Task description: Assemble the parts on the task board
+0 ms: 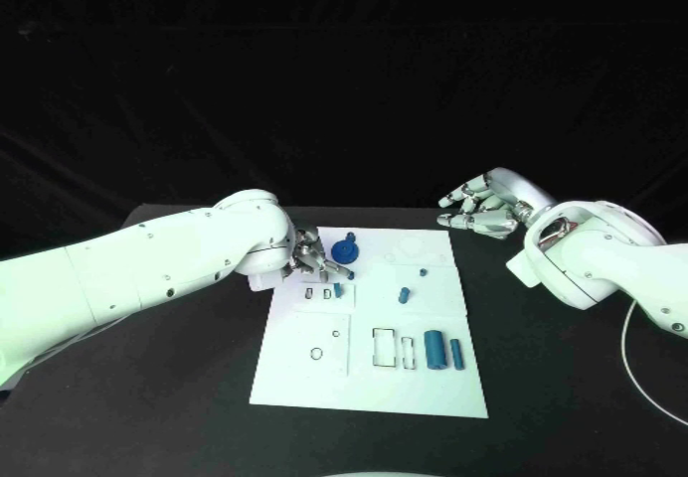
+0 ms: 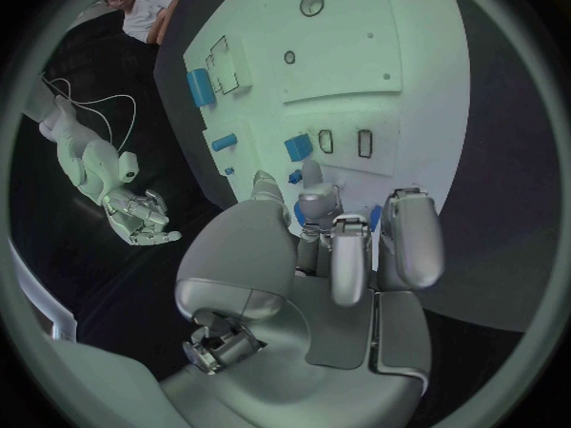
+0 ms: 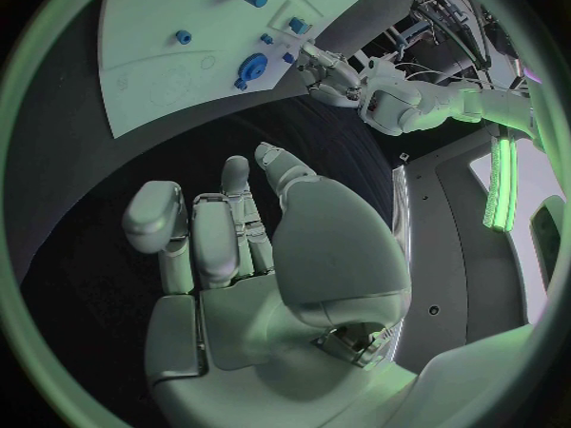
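Observation:
The white task board (image 1: 373,397) lies in the middle of the black table. At its far left corner stands a blue gear-like part (image 1: 346,248) with a peg at its far edge. My left hand (image 1: 318,260) hovers right beside it, fingers curled down. In the left wrist view blue shows behind the fingers (image 2: 345,247); whether they grip anything I cannot tell. A short blue cylinder (image 1: 405,294), a tiny blue piece (image 1: 424,270) and two longer blue pieces (image 1: 444,352) lie on the board. My right hand (image 1: 480,212) hangs off the board's far right corner, fingers half curled and holding nothing (image 3: 238,257).
Outlined slots (image 1: 383,348) and a small ring (image 1: 317,353) mark the board's near half. A white cable (image 1: 638,368) runs along the table's right side. Black table (image 1: 187,378) surrounds the board on all sides.

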Robot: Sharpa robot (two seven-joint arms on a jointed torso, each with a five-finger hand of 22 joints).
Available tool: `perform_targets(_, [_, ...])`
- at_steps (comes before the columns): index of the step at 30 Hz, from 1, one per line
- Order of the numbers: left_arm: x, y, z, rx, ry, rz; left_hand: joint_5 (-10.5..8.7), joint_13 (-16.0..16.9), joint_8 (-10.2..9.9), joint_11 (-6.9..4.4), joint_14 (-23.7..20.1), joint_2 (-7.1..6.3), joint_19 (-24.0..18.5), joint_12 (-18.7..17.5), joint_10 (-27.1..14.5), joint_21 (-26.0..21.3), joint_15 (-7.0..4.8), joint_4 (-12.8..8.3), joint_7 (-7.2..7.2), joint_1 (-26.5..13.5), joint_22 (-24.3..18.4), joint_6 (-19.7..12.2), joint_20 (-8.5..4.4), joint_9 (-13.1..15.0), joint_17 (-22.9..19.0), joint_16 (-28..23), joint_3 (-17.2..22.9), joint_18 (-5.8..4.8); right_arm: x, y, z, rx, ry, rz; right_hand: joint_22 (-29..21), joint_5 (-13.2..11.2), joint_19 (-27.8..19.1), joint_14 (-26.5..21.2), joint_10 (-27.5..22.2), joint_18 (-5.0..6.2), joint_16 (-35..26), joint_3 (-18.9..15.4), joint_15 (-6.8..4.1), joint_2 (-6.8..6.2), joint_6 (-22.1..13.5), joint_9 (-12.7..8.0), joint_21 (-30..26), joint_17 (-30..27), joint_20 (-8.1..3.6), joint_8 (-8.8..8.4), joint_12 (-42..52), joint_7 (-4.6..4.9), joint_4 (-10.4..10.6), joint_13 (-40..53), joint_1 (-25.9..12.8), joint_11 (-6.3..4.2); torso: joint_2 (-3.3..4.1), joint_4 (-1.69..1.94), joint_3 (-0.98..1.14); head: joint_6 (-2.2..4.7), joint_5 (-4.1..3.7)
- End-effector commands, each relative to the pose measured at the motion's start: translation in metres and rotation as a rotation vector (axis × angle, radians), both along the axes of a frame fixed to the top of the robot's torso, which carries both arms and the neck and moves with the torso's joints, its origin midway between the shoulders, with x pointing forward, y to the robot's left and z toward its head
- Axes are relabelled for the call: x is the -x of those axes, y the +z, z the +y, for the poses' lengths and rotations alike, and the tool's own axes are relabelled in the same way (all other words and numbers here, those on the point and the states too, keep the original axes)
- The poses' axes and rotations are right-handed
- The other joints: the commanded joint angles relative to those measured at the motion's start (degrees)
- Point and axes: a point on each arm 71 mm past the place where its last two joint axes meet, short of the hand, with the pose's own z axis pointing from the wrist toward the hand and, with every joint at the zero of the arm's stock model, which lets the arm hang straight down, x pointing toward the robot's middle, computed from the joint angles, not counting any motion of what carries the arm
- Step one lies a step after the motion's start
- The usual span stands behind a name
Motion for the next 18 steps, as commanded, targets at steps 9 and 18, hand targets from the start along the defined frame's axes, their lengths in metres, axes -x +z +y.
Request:
perform_targets(9, [-0.0027,0.0016,-0.0021,-0.072,-0.052,0.025,-0.24,0.5,0.8,-0.15,6.0,0.66,0.2,0.6,0.5,0.6,-0.41,0.0,-0.09,0.0,0.5,-0.3,-0.43,0.6,15.1,0.1,-0.9,-0.82,-0.001,-0.0015,0.0026,0.019,0.008,0.014,-0.1,0.4,-0.3,1.5,-0.1,1.18,-0.3,0.0,-0.43,0.13,0.5,-0.1,-0.2,0.0,-0.17,0.25,-0.1,-0.11,0.5,-0.1,-0.6,-0.22,0.26,-0.15,-0.08,-0.46,0.12])
perform_targets(18, [-0.0053,0.0041,-0.0054,-0.091,-0.063,0.015,-0.27,1.1,1.4,-0.29,6.0,0.91,0.2,1.1,0.8,0.7,-0.53,0.0,-0.25,-0.6,0.7,-0.4,-0.51,1.4,15.1,0.1,-1.9,-0.84,-0.0012,-0.0024,0.0032,0.002,0.007,0.031,-0.2,0.4,-0.4,1.5,-0.1,1.2,-0.3,-0.1,-0.44,0.09,0.5,-0.1,-0.3,-0.1,-0.18,0.26,-0.1,-0.12,0.6,-0.1,-0.7,-0.22,0.44,-0.2,-0.11,-0.8,0.2])
